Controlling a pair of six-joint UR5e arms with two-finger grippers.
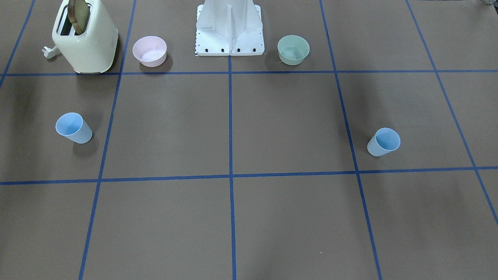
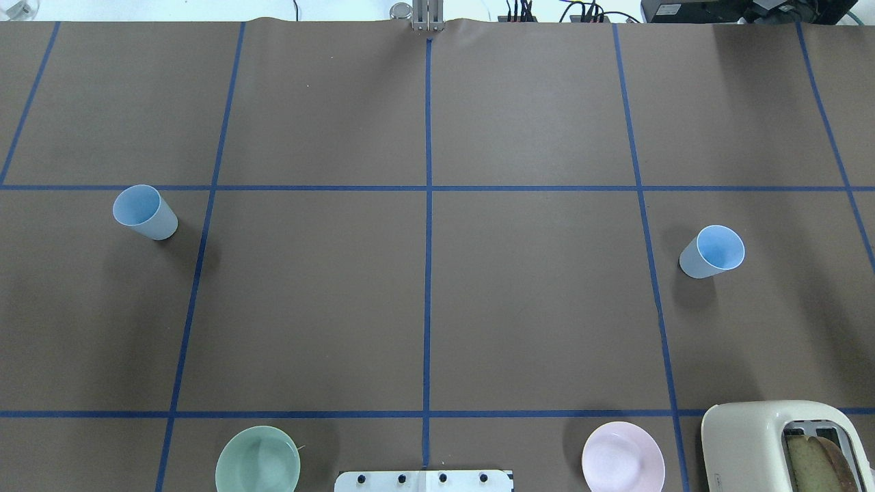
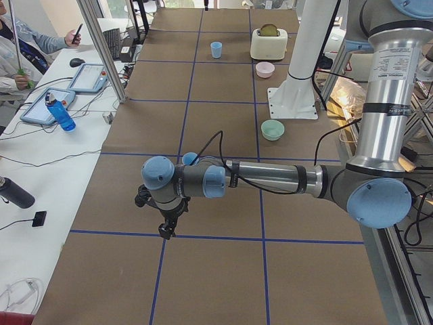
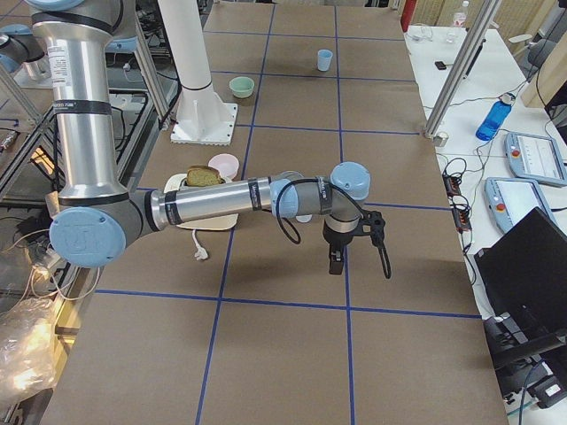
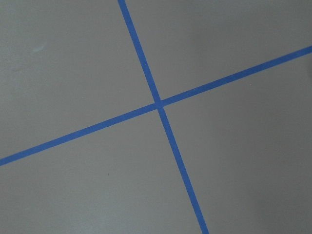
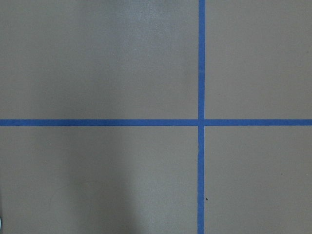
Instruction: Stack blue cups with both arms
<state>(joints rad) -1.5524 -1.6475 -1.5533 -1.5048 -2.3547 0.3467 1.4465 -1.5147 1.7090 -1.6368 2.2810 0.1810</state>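
A table covered in matt brown paper (image 2: 533, 307) is marked into large squares by lines of blue tape (image 2: 428, 273). Two small, pale sky-blue plastic tumblers stand upright, mouths up, well apart in the middle row of squares. The left blue cup (image 2: 145, 212) is on the robot's left side and the right blue cup (image 2: 712, 251) on its right, each just beside a tape line. Along the robot's edge are a white metal base stand (image 1: 229, 31), a mint-green bowl (image 1: 293, 49), a pink bowl (image 1: 149, 51) and a cream toaster (image 1: 87, 42) holding a slice of brown bread (image 1: 78, 15). The grey left arm (image 3: 264, 177) stretches low over the table with its black left gripper (image 3: 166, 227) pointing down. The grey right arm (image 4: 213, 202) does likewise with the right gripper (image 4: 336, 259). Both grippers show only from the side, so whether their fingers are apart or together cannot be told. Each wrist camera looks down on brown paper and a tape crossing. A white desk (image 3: 47, 176) beside the table carries tablets (image 3: 88, 76) and a blue bottle (image 3: 61, 113), and a seated person (image 3: 17, 51) is there holding a phone. A white label (image 3: 396, 68) on the left arm has print too small to read.
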